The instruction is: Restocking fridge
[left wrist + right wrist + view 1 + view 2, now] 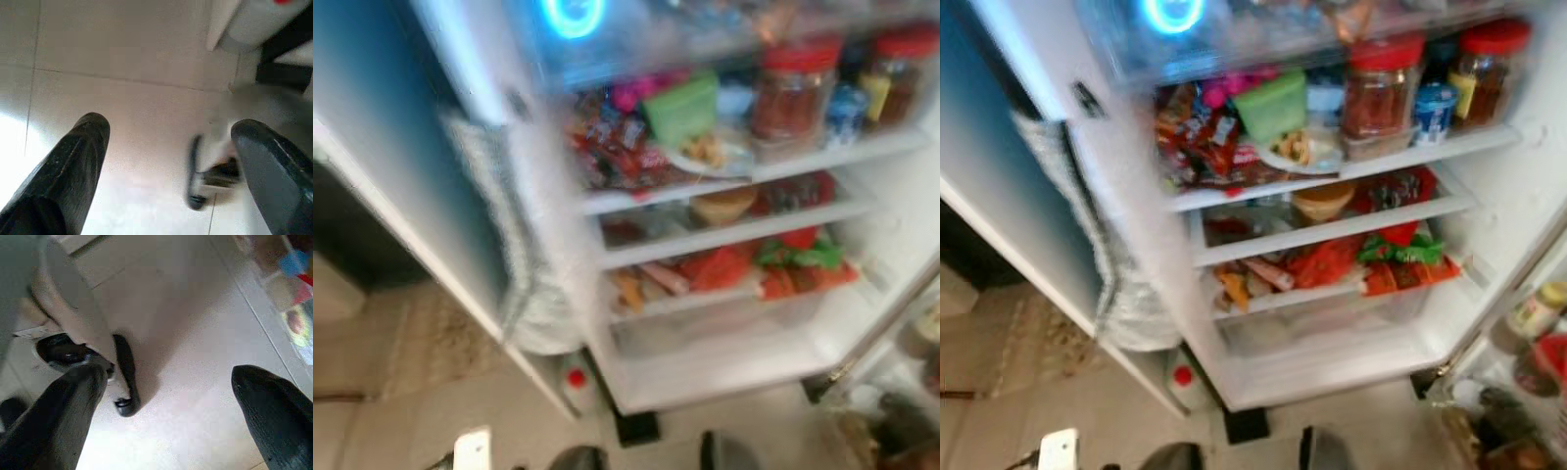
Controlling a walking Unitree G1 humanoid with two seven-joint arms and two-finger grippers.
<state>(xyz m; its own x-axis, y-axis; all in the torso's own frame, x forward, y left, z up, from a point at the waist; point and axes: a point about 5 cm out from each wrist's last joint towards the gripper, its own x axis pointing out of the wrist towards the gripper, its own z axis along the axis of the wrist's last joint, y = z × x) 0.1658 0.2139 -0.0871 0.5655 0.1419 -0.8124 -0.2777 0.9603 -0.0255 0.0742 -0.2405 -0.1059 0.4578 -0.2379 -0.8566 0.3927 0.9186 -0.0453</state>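
white fridge [1489,225] stands open ahead, its shelves crowded with red-lidded jars [1383,83] and packets. both grippers, left [168,147] and right [168,382], hang over the floor [122,58], jaws apart and empty. judged best: fetch an item first, then aim for the barer bottom shelf.

no lettering can be read; labels on the jars [1381,93] seem too blurred.

Motion blur smears both head views, heaviest in the left eye view, where the fridge [724,225] shelves and jars lose their edges. A ring of blue light [1173,14] glares at the fridge's top edge. The wrist views are bright, with pale floor tiles [122,98] washed out, possibly by overhead light.
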